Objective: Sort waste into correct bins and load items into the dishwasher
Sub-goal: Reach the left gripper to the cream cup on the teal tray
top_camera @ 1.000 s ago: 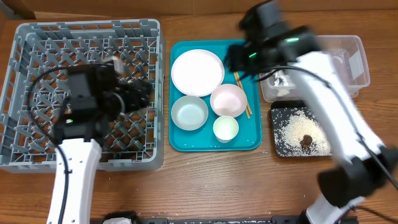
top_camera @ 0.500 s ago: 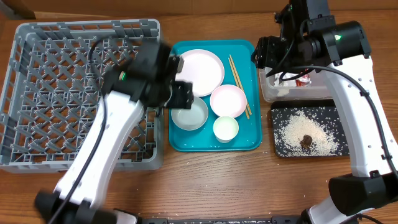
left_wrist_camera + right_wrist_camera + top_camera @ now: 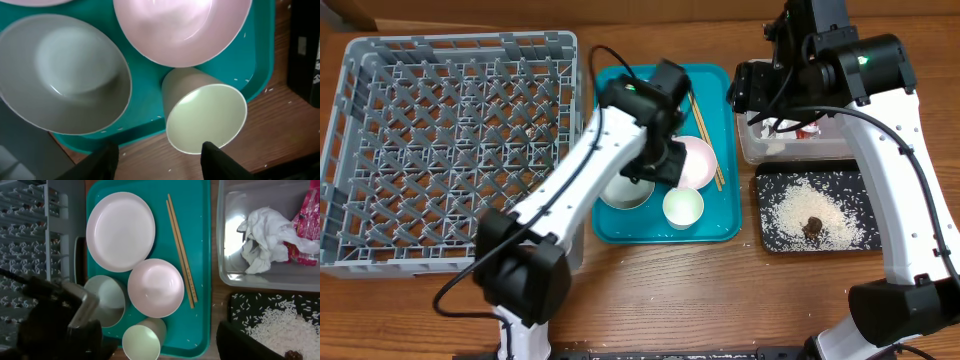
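My left gripper hangs open over the teal tray, with nothing between its jaws. Under it are the pale-blue bowl, a pink bowl and the small white cup near the tray's front edge. The white plate and the chopsticks lie further back on the tray. My right gripper is open and empty, high by the clear tub, which holds crumpled white paper and the red wrapper. Rice grains and a brown lump fill the black tray.
The grey dish rack takes up the left of the table, and I see nothing in it. My left arm crosses from the rack's right wall onto the teal tray. Loose grains dot the tray and the wood in front of it.
My left arm has swung right from above the dish rack to over the bowls on the teal tray. The right arm shifted a little toward the clear tub and is still moving slowly.
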You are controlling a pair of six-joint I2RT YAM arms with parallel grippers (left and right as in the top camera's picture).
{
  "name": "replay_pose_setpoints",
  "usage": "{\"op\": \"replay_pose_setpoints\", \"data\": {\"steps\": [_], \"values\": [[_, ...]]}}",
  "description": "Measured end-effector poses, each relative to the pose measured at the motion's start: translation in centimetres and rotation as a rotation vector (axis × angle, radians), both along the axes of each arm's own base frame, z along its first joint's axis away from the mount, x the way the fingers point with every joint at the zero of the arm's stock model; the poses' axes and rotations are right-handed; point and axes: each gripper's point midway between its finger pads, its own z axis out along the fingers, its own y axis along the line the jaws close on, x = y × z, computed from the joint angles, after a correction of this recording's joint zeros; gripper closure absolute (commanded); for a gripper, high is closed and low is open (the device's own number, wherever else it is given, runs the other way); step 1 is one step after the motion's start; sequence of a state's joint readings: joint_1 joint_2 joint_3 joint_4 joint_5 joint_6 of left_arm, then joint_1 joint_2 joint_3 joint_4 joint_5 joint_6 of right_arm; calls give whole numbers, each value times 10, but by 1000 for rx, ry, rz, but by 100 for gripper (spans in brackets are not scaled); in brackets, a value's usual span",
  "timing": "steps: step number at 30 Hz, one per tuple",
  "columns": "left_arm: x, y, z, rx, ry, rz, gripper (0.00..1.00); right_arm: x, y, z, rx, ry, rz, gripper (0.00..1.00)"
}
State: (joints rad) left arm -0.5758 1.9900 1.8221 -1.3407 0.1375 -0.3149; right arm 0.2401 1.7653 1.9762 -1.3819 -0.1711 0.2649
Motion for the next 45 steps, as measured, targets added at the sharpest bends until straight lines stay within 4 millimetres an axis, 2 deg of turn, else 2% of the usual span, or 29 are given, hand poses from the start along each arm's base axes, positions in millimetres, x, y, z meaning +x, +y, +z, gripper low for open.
{"op": "replay_pose_setpoints", "data": {"steps": [3,5,9,13,16,19,23,31,32,35,38,39,43,45], "values": [[-1,2,-4,10,14,10,44,-5,-1,-4,-3,27,-5,25],[2,5,-3,7,13,27,42,-8,3,-13,12,56,1,28],[11,17,-2,3,15,76,39,-24,16,-54,32,167,29,32],[20,31,-2,-12,25,128,39,-50,36,-105,28,286,70,39],[26,41,-2,-17,27,159,38,-71,48,-135,21,355,89,44],[30,48,-2,-18,27,181,36,-83,53,-155,18,393,95,55],[33,53,-2,-22,29,201,34,-88,55,-173,26,404,82,69],[41,65,-1,-30,28,261,25,-89,57,-195,51,403,47,70],[42,65,-1,-36,31,266,26,-91,57,-197,51,407,46,73],[43,66,0,-53,37,277,29,-95,56,-203,52,419,38,96],[44,67,0,-64,40,284,44,-96,56,-205,54,425,34,96],[44,66,0,-66,40,288,45,-97,56,-205,54,426,35,96],[42,60,3,-127,67,275,45,-99,59,-201,91,440,39,96],[40,52,8,-217,100,242,41,-92,65,-190,148,405,44,96]]}}
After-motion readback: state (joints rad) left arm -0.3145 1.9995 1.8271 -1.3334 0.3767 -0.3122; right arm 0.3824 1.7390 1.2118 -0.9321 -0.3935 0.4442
